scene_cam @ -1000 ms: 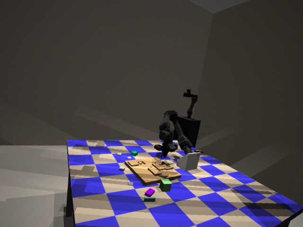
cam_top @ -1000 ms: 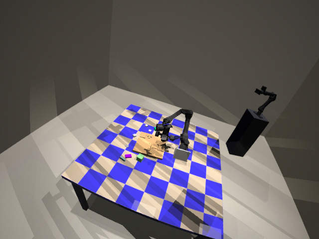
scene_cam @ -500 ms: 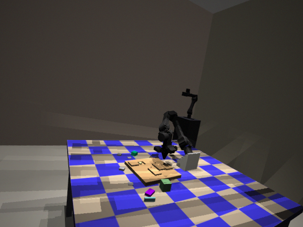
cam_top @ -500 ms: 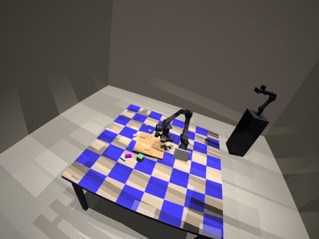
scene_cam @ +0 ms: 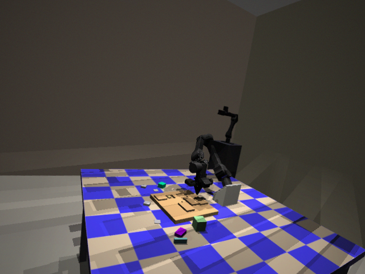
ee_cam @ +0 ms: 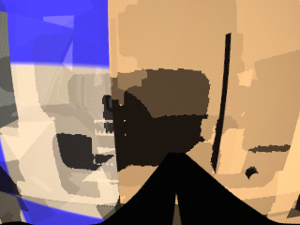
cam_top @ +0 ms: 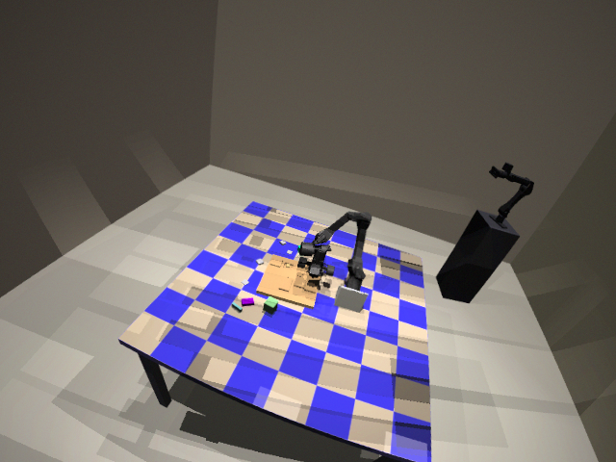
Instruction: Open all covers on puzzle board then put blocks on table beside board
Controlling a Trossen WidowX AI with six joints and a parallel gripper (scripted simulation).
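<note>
Exterior view: I see tan board point(cam_top: 270, 288) point(scene_cam: 169, 208) point(ee_cam: 173, 37) flat, raised covers point(cam_top: 287, 284) point(scene_cam: 186, 205) point(ee_cam: 262, 112), openness unclear. Off-board: green cube point(cam_top: 270, 304) point(scene_cam: 199, 224) 5 o'clock; purple block point(cam_top: 247, 301) point(scene_cam: 180, 232), teal bar point(cam_top: 237, 307) point(scene_cam: 180, 241) 6; emerald block point(cam_top: 299, 246) point(scene_cam: 161, 185) 11.

Whether wells hold blocks is too small to tell; the hand point(cam_top: 315, 281) point(scene_cam: 197, 193) point(ee_cam: 175, 160) hides board.

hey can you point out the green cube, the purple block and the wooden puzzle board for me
green cube point(cam_top: 270, 305) point(scene_cam: 199, 224): top and exterior views, middle
purple block point(cam_top: 247, 301) point(scene_cam: 180, 232): same views, middle
puzzle board point(cam_top: 273, 287) point(scene_cam: 172, 211): same views, bare upper face
</note>
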